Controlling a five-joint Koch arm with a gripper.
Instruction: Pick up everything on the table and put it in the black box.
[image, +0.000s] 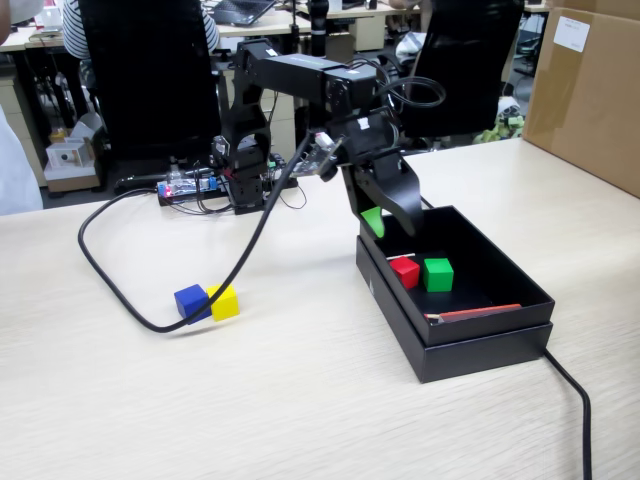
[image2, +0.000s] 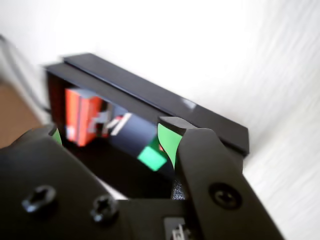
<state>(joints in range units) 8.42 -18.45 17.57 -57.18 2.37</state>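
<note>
tool (image: 385, 222) hangs open and empty over matte black box (image: 500, 275) holding smooth red cube (image: 405, 271) and green cube (image: 438, 274).

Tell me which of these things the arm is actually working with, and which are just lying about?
Part of the job:
- green cube and red cube, already in the black box
- blue cube and yellow cube, on the table
- claw, open above the box

Just lying about:
- black cable
- brown carton
- office chairs
</note>
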